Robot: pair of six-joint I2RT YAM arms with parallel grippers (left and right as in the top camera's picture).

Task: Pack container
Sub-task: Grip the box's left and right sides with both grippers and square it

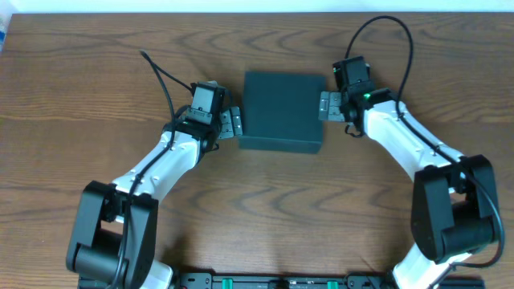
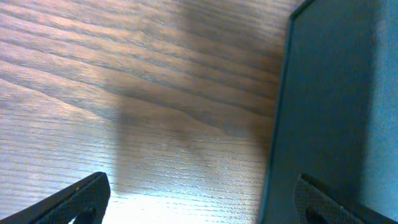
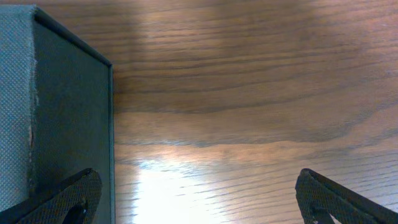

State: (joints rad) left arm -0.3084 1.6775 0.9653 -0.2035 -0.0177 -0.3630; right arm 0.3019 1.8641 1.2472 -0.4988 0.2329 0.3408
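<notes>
- Container: one dark teal-green matte square box [image 1: 281,111], lid down, upper centre of frame, on brown wooden table [image 1: 265,209].
- Two grippers flank it: left gripper [image 1: 233,123] and right gripper [image 1: 325,106], fingers spread on both.

The container [image 1: 281,111] sits on the counter [image 1: 257,209], about midway across. My left tool [image 1: 233,123] lies just beside its left wall, and my right tool [image 1: 328,106] just beside its right wall.
</notes>
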